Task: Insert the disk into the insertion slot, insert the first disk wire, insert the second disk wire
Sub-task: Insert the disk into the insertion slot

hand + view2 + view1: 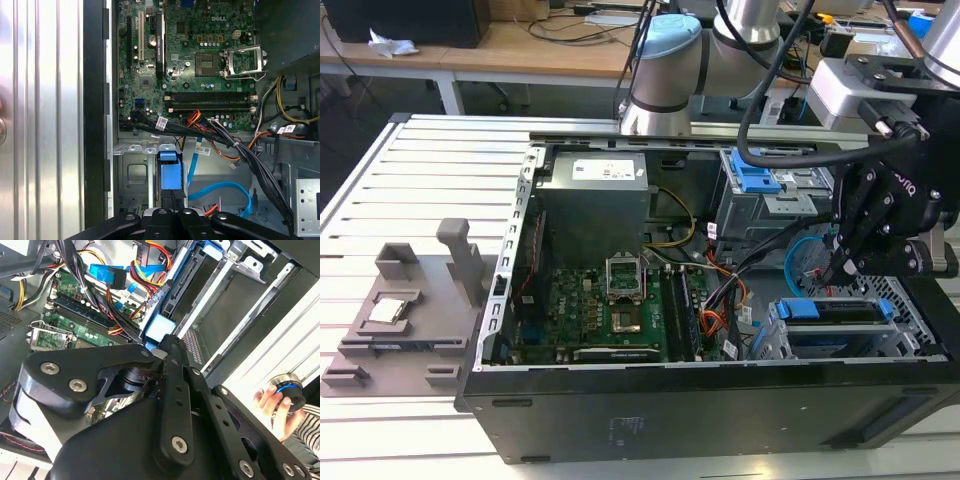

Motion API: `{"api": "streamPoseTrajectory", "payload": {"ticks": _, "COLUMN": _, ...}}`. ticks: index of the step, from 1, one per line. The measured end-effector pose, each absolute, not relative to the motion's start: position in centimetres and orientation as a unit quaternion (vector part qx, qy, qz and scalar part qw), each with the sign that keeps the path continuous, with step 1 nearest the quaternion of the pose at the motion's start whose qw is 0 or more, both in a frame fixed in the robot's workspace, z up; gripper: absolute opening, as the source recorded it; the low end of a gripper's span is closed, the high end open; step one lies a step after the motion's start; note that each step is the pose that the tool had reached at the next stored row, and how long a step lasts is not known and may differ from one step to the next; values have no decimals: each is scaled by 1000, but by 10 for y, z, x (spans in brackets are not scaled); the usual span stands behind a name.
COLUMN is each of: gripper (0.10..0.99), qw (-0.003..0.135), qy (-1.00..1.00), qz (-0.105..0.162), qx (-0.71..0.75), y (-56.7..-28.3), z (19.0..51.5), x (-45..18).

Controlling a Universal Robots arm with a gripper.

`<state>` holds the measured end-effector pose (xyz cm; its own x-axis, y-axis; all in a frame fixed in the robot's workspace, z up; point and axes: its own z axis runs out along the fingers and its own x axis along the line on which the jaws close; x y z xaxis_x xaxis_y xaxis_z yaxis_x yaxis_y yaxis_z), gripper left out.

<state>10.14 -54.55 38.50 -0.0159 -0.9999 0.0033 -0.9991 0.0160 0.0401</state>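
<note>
Exterior view: disk (835,310) standing on edge, lengthwise left-right

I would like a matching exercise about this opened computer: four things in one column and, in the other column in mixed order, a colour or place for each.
1. the disk
2. the second disk wire
3. the tool
4. the grey fixture

a. outside the case, on the slatted table
b. black, above the insertion slot
c. light blue, curled in a loop
d. clipped in a bright blue frame

Pairs: 1-d, 2-c, 3-b, 4-a.
</note>
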Motion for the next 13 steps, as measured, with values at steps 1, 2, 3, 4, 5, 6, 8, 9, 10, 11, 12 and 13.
{"api": "streamPoseTrajectory", "payload": {"ticks": 1, "gripper": 106, "qw": 15, "qy": -713, "qz": -13, "qx": 701, "y": -545, "z": 385, "x": 102}}
{"api": "streamPoseTrajectory", "payload": {"ticks": 2, "gripper": 106, "qw": 15, "qy": -713, "qz": -13, "qx": 701, "y": -545, "z": 385, "x": 104}}
{"api": "streamPoseTrajectory", "payload": {"ticks": 3, "gripper": 106, "qw": 15, "qy": -713, "qz": -13, "qx": 701, "y": -545, "z": 385, "x": 107}}
{"api": "streamPoseTrajectory", "payload": {"ticks": 4, "gripper": 106, "qw": 16, "qy": -713, "qz": -14, "qx": 701, "y": -544, "z": 384, "x": 111}}
{"api": "streamPoseTrajectory", "payload": {"ticks": 5, "gripper": 106, "qw": 16, "qy": -713, "qz": -14, "qx": 701, "y": -544, "z": 382, "x": 112}}
{"api": "streamPoseTrajectory", "payload": {"ticks": 6, "gripper": 106, "qw": 16, "qy": -713, "qz": -14, "qx": 701, "y": -544, "z": 380, "x": 112}}
{"api": "streamPoseTrajectory", "payload": {"ticks": 8, "gripper": 106, "qw": 16, "qy": -713, "qz": -14, "qx": 701, "y": -544, "z": 376, "x": 114}}
{"api": "streamPoseTrajectory", "payload": {"ticks": 9, "gripper": 106, "qw": 17, "qy": -713, "qz": -14, "qx": 701, "y": -544, "z": 373, "x": 117}}
{"api": "streamPoseTrajectory", "payload": {"ticks": 10, "gripper": 106, "qw": 17, "qy": -713, "qz": -15, "qx": 701, "y": -544, "z": 371, "x": 122}}
{"api": "streamPoseTrajectory", "payload": {"ticks": 11, "gripper": 106, "qw": 17, "qy": -713, "qz": -15, "qx": 701, "y": -544, "z": 370, "x": 128}}
{"api": "streamPoseTrajectory", "payload": {"ticks": 12, "gripper": 106, "qw": 17, "qy": -713, "qz": -15, "qx": 701, "y": -544, "z": 369, "x": 130}}
{"api": "streamPoseTrajectory", "payload": {"ticks": 13, "gripper": 106, "qw": 17, "qy": -713, "qz": -15, "qx": 701, "y": -544, "z": 368, "x": 132}}
